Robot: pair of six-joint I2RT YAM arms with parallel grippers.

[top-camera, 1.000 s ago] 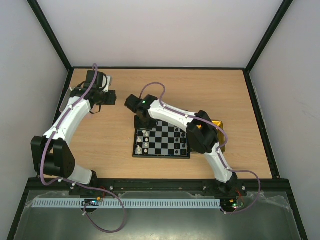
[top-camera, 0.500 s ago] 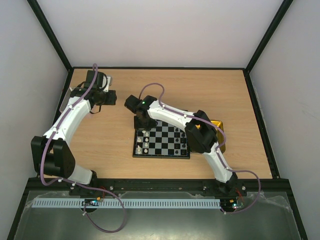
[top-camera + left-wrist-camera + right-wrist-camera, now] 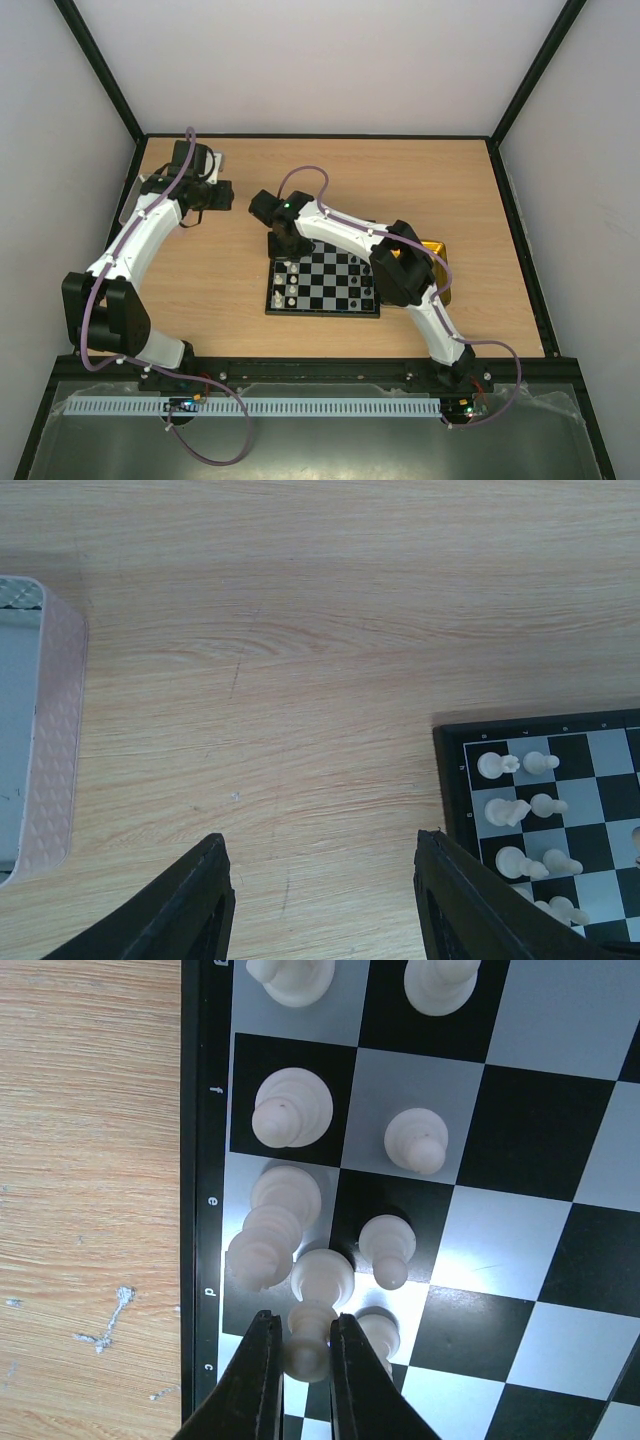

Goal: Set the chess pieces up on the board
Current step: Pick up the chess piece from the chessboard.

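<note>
Pinching 1 white piece [image 3: 320, 1275] at the board [image 3: 500, 1245] rim, right claw [image 3: 302, 1332] clamped on it; left claw [image 3: 322, 865] spread apart above the counter [image 3: 300, 630].

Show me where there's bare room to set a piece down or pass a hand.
Free: the wood between the tray and the board, below the open left gripper; also the board's middle squares. Crowded: the board's left edge, where white pieces stand packed and the right gripper pinches one.
</note>
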